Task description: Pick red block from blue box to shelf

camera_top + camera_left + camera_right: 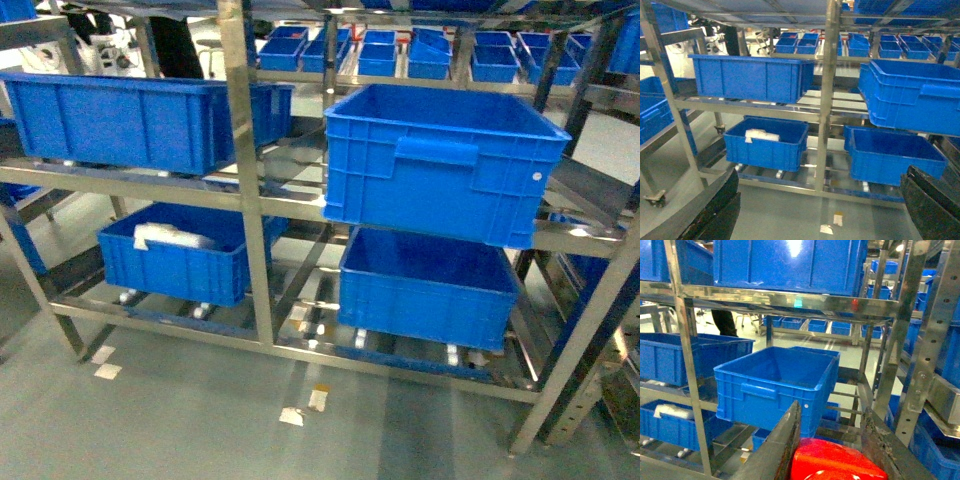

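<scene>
The red block [837, 462] fills the bottom of the right wrist view, and my right gripper [832, 412] is shut on it, one finger on each side. The steel shelf [790, 301] stands just ahead of it, with a dark blue crate [775, 382] on a tier at about the gripper's height. In the left wrist view my left gripper [821, 172] is wide open with only grey floor between its fingers, facing the shelf [829, 75]. The head view shows the shelf [237, 150] but neither gripper. The blue box is out of view.
Dark blue ribbed crates sit on the shelf tiers: upper left [130, 120], upper right [440, 160], lower left [180, 255] holding a white bag [172, 236], lower right [425, 285]. Paper scraps [305, 408] lie on the grey floor. More racks with crates stand behind.
</scene>
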Motion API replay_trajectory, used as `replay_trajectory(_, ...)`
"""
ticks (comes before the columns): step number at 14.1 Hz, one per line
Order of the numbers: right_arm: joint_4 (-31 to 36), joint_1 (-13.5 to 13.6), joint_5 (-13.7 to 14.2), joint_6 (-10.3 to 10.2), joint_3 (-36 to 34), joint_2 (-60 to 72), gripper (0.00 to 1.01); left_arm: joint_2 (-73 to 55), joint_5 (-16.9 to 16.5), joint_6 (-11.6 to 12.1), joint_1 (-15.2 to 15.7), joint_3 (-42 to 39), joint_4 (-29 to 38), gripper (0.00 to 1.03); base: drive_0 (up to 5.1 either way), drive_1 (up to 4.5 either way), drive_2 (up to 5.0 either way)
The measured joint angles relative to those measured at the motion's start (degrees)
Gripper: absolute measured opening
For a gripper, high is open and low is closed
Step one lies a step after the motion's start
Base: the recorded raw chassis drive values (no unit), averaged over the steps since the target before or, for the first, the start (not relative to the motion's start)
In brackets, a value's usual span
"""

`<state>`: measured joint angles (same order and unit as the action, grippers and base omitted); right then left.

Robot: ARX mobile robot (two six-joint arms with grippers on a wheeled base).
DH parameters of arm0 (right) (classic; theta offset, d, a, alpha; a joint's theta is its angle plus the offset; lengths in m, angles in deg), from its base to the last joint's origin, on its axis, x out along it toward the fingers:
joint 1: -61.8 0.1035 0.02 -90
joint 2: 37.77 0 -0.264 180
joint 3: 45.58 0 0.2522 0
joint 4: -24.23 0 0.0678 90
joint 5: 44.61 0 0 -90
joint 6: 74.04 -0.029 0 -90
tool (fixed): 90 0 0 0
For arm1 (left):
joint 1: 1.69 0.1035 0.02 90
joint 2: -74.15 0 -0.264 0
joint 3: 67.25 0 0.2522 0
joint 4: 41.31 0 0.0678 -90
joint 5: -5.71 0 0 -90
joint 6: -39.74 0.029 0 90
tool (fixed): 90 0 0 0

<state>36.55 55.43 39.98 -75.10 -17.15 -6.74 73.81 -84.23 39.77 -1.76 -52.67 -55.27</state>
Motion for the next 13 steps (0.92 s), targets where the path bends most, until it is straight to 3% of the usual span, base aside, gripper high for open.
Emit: replay_trajectory(13, 0.0, 0.0, 0.0, 0.0, 0.0, 0.0, 0.28, 0.0, 0.0, 0.0, 0.0, 0.0, 0.0, 0.98, -1.1, -1.13, -1.1)
